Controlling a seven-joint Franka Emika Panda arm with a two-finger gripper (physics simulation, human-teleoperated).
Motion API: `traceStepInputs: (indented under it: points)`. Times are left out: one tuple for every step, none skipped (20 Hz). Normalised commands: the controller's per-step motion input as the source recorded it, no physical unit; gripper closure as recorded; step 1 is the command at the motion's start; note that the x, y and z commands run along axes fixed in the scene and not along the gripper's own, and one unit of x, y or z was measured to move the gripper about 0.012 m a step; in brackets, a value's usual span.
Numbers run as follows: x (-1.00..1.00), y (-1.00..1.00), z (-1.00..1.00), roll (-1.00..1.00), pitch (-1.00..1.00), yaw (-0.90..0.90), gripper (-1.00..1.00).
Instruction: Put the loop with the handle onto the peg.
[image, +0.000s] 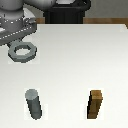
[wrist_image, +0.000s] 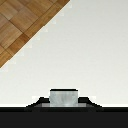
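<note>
White worktop fills the exterior view: the flat grey metal loop with the handle hangs at the arm's jaws, seemingly gripped by its tab, and the upright grey cylindrical peg stands well below it in frame, slightly toward the exterior view's right. A brown wooden block stands apart. Wrist view: a grey piece, probably the tab, sits at the jaws.

1. One ring with a stubby handle, grey, flat.
2. One upright grey peg.
3. One brown wooden block, standing on end.
4. One white tabletop carrying the peg and the block.
5. One robot arm, with a single end effector, its fingertips hard to make out.
</note>
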Motion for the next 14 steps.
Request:
traceStepInputs:
  points:
    - [1.0, -0.25, 0.0, 0.0, 0.0, 0.0, 1.0]
    - [0.0, 0.0, 0.0, 0.0, 0.0, 0.0, 1.0]
    - [0.0, 0.0, 0.0, 0.0, 0.0, 0.0, 1.0]
    - [0.0, 0.0, 0.0, 0.0, 0.0, 0.0, 1.0]
    - [0.0, 0.0, 0.0, 0.0, 0.0, 0.0, 1.0]
    - [0.0, 0.0, 0.0, 0.0, 0.0, 0.0, 1.0]
    - [0.0, 0.0, 0.0, 0.0, 0.0, 0.0, 1.0]
    - [0.0, 0.0, 0.0, 0.0, 0.0, 0.0, 1.0]
    - [0.0, 0.0, 0.0, 0.0, 0.0, 0.0, 1.0]
    - [1.0, 0.0, 0.0, 0.0, 0.0, 0.0, 1.0]
    - [0.0, 0.0, 0.0, 0.0, 0.0, 0.0, 1.0]
    - [1.0, 0.0, 0.0, 0.0, 0.0, 0.0, 1.0]
    - [1.0, 0.0, 0.0, 0.0, 0.0, 0.0, 1.0]
    - [1.0, 0.0, 0.0, 0.0, 0.0, 0.0, 1.0]
